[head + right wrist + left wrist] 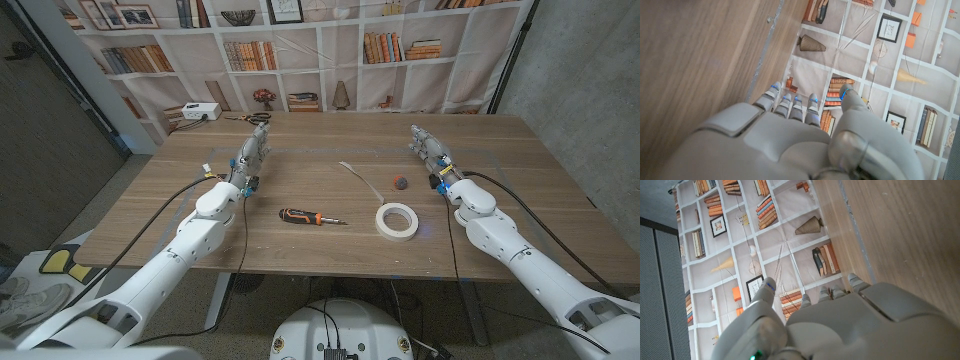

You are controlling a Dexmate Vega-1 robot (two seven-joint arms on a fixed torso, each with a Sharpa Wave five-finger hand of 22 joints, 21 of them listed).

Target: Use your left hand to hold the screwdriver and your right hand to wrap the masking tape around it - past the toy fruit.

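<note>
while both arms are stretched out over the wooden table (300,150) with nothing gripped, the screwdriver (311,217) is seen lying flat near the front middle of the table, its black and orange handle toward the robot's left and its thin metal shaft pointing toward the roll of masking tape (397,220), which lies flat just to the right of it, near but apart. a small toy fruit (400,182), dark with some red, is set a little beyond the roll, and a loose pale strip (355,172), probably tape, is curled on the table beyond the screwdriver. the screwdriver is judged to be light and rigid; its handle looks rubbery and should be easy to grip, while the slim shaft would roll or slip, so the handle is the part best taken, leaving the shaft free for wrapping. the tape roll is judged light and stiff as a ring, but its free end would be thin, sticky and easily creased, and that end cannot be made out. the left hand (249,157) is held well beyond the screwdriver, released, its fingers (831,294) extended side by side with nothing between them. the right hand (429,148) is held beyond the toy fruit, likewise released, its fingertips (790,102) reaching straight out and touching no object. whether either hand touches the tabletop cannot be told.
</note>
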